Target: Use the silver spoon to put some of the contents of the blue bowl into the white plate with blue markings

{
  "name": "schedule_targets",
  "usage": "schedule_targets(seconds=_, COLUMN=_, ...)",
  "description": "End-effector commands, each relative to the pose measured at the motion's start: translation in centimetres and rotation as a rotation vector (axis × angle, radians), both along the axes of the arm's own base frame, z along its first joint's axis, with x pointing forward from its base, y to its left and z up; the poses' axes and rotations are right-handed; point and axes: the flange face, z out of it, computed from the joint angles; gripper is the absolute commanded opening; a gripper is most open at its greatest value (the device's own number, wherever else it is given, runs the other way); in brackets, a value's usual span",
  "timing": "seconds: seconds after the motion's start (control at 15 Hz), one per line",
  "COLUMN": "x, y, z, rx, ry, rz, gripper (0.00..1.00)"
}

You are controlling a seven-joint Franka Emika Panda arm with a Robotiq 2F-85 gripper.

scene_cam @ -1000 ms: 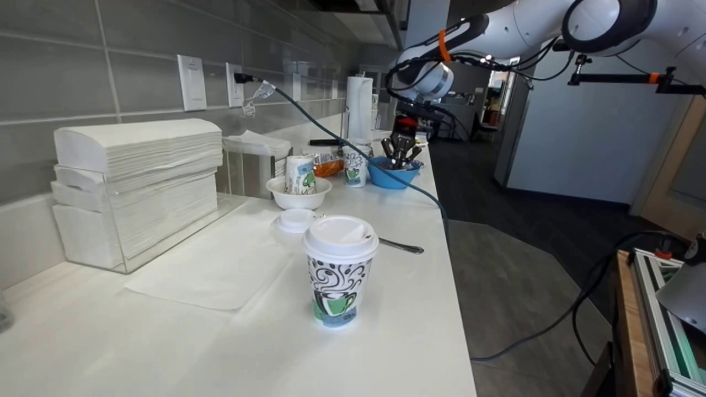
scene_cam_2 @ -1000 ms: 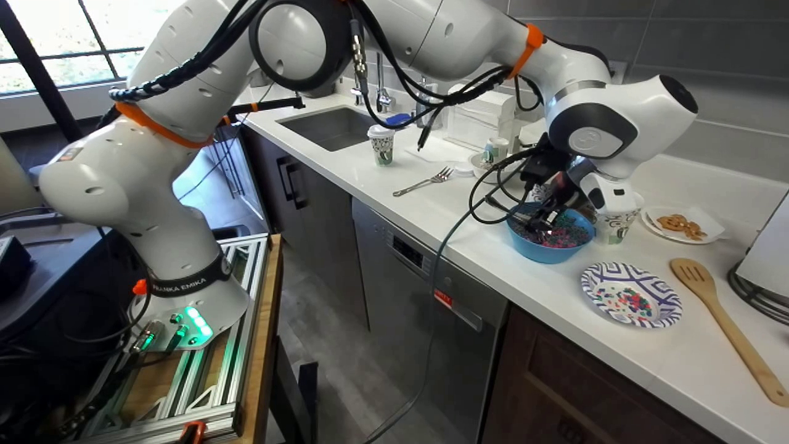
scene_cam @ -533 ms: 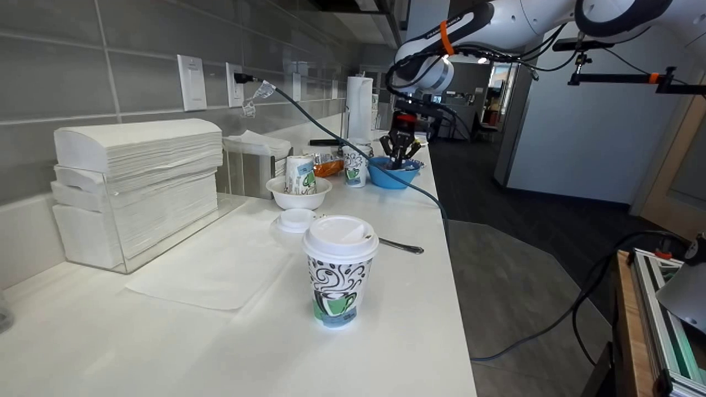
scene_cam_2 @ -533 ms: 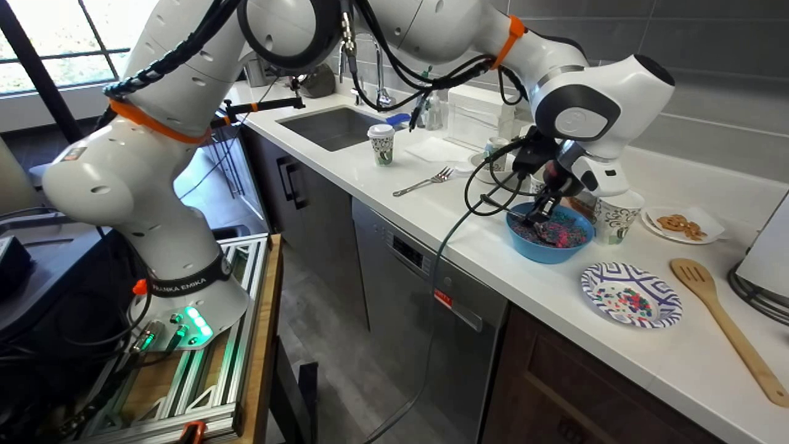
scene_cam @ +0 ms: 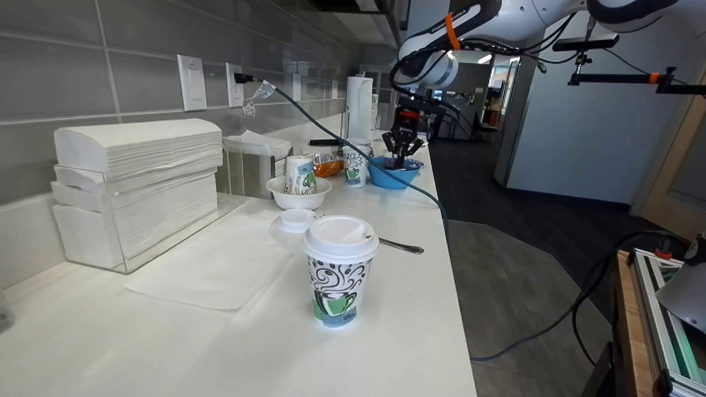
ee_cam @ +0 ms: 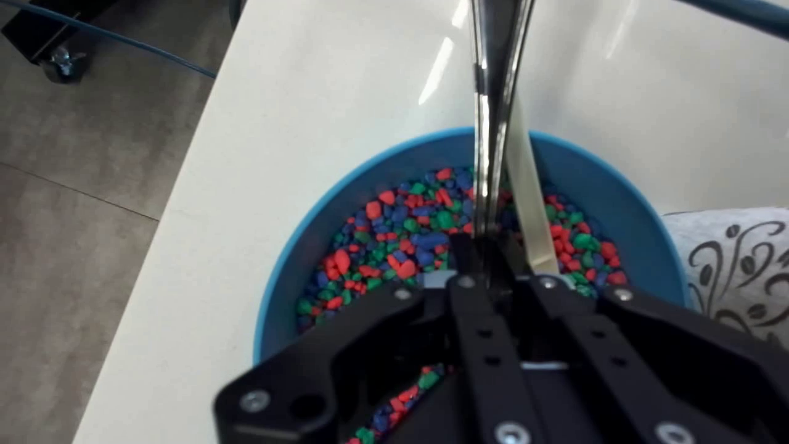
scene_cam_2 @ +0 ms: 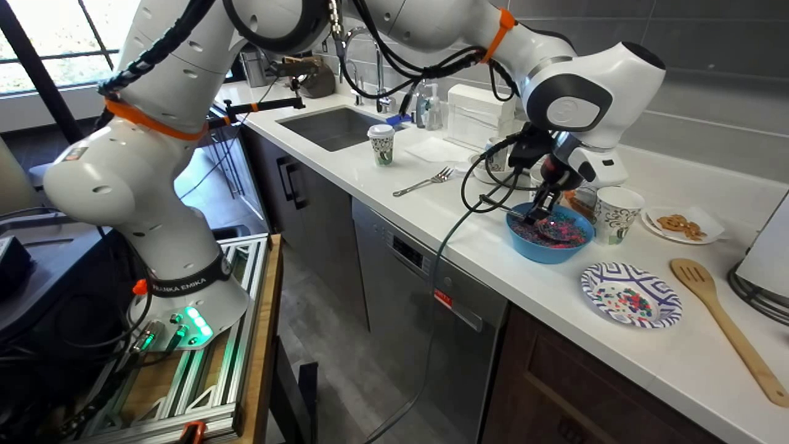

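Wrist view's got jaws clamped on spoon (ee_cam: pixel 500 68), handle roughly along counter's front edge (ee_cam: pixel 172 222); plate (scene_cam_2: pixel 653 285) lies opposite way in an exterior view.

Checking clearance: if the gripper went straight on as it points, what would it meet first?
Likely the colored pebbles in the blue bowl below the gripper, though the gap's depth is unclear.

Glossy metal spoon (ee_cam: pixel 495 80); smooth plastic blue bowl (scene_cam_2: pixel 545 254).
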Motion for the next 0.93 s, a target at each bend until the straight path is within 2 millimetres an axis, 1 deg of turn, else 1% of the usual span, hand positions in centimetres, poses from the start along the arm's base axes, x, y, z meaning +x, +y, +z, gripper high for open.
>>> schedule_targets(seconds=0.0, x=-1.2, y=0.5, z=1.4, rx=-0.027, ry=-0.014, rz=0.012, gripper=0.03)
schedule_targets(seconds=0.27, x=-1.4, y=0.6, z=2.8, rx=-0.028, ry=-0.023, rz=0.01, gripper=0.03)
schedule_targets(seconds=0.47, x=-1.3, y=0.3, z=3.9, rx=-0.026, ry=-0.031, rz=-0.004, gripper=0.03)
schedule_targets(seconds=0.6, x=-1.2, y=-0.1, z=4.7, rx=-0.025, ry=-0.036, rz=-0.017, gripper=0.03)
schedule_targets(seconds=0.87, x=-0.8, y=-1.7, z=5.6, rx=-0.037, ry=-0.042, rz=-0.062, gripper=0.03)
